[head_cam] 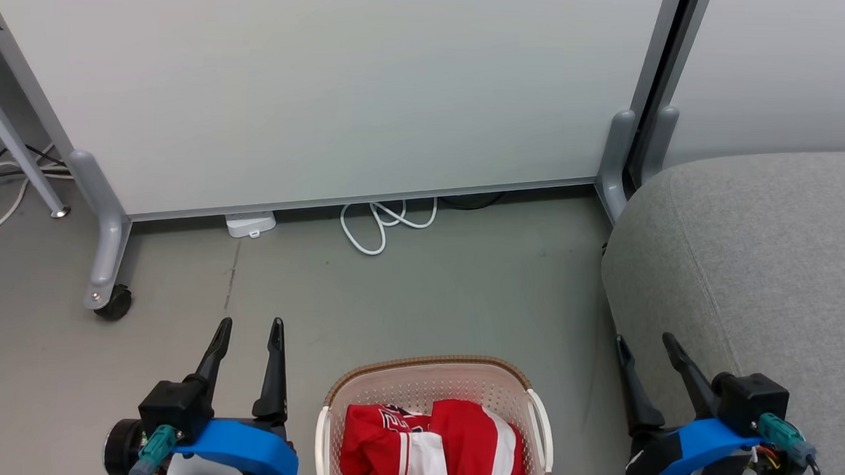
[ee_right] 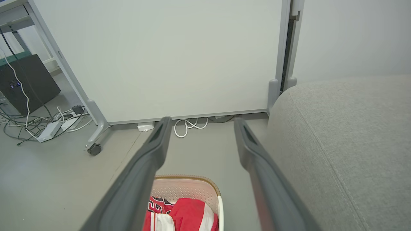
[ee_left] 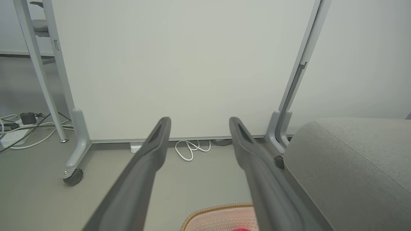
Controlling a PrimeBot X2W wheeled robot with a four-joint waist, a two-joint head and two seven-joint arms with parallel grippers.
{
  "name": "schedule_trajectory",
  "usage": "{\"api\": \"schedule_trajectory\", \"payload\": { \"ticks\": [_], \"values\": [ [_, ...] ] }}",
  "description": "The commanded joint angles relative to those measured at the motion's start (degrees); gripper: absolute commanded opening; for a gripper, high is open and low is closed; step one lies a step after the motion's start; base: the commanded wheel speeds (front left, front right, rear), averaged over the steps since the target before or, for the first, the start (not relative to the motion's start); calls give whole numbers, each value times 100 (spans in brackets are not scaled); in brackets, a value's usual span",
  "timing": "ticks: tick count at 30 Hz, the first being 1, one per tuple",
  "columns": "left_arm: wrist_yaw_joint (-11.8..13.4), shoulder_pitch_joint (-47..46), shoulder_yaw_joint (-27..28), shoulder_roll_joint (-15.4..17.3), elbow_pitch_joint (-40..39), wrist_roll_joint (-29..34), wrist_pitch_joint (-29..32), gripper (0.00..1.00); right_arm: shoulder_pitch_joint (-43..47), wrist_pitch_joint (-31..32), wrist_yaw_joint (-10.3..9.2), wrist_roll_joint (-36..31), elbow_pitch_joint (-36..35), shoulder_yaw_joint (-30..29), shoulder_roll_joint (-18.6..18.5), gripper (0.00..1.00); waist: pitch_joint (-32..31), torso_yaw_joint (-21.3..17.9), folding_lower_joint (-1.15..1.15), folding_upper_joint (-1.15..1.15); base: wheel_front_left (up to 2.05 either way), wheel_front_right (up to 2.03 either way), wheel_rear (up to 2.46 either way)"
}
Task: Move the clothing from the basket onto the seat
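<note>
Low in the head view, the left gripper (head_cam: 251,323) and the right gripper (head_cam: 644,338) each point their dark fingers upward, jaws spread wide and gripping nothing. Between them, the red and white clothing (head_cam: 433,445) lies bunched inside the cream laundry basket (head_cam: 425,364) on the grey floor (head_cam: 463,288). Just right of the basket stands the grey sofa (head_cam: 765,277), with a white partition panel (head_cam: 329,86) behind.

left tool (head_cam: 249,323): fingers apart, empty | right tool (head_cam: 645,338): fingers apart, empty
</note>
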Motion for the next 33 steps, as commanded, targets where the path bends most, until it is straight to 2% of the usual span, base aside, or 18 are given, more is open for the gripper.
{"api": "schedule_trajectory", "payload": {
  "ticks": [1, 7, 14, 22, 33],
  "values": [
    [0, -13, -8, 13, 24, 12, -29, 100, 1, -4, 3, 15, -39, 13, -31, 100, 39, -18, 0, 0, 0, 0, 0],
    [8, -234, -78, 12, 245, 87, -29, 100, -203, 5, 3, 2, -234, 69, -30, 100, 533, -121, 0, 0, 0, 0, 0],
    [-62, -818, -380, 228, 857, 295, -29, 100, -605, -51, 3, 47, -420, 141, -29, 100, 1494, -352, 0, 0, 0, 0, 0],
    [-101, -1557, -927, 502, 1705, 450, 21, 100, -1080, -200, 3, 129, -437, 384, -26, 100, 2402, -724, 0, 0, 0, 0, 0],
    [-96, -2651, -2180, 978, 2693, 36, 381, 100, -1761, -516, 3, 463, -298, 917, -24, 100, 3548, -1352, 0, 0, 0, 0, 0]
  ]
}}
